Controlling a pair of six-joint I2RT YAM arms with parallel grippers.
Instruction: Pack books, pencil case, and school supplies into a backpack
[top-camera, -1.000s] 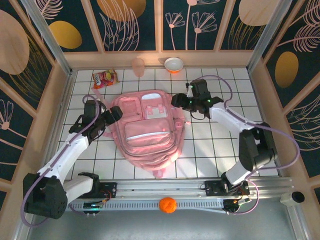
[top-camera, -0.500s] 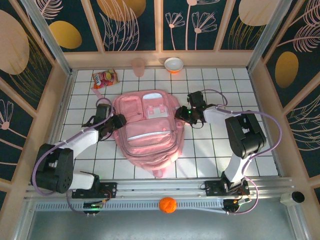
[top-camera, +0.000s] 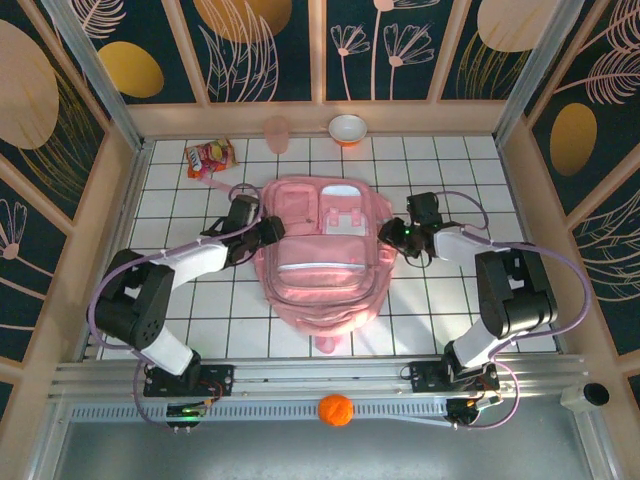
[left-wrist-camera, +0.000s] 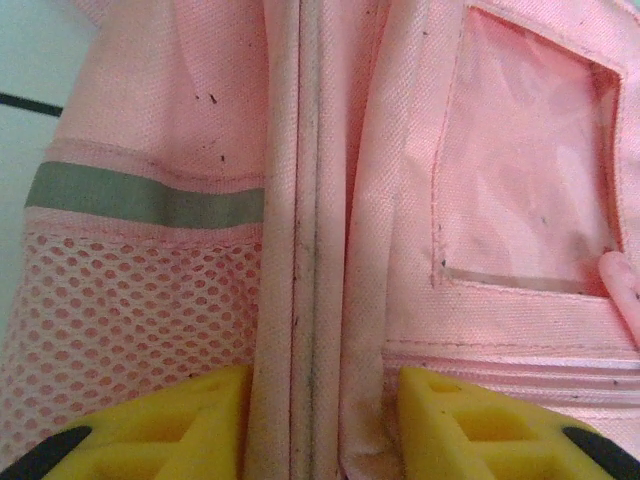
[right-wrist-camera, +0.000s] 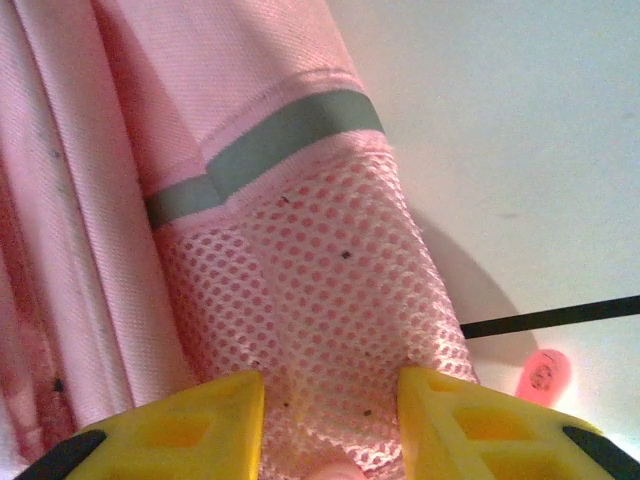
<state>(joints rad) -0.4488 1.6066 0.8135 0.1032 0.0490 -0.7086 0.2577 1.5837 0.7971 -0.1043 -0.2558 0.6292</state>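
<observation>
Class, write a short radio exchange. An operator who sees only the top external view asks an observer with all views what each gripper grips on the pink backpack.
Operator: What is the left gripper on?
Observer: Its fingers pinch a raised zipper seam of the backpack, beside a clear window pocket.
Operator: And the right gripper?
Observer: Its fingers pinch the mesh side pocket, just below a grey strip.
</observation>
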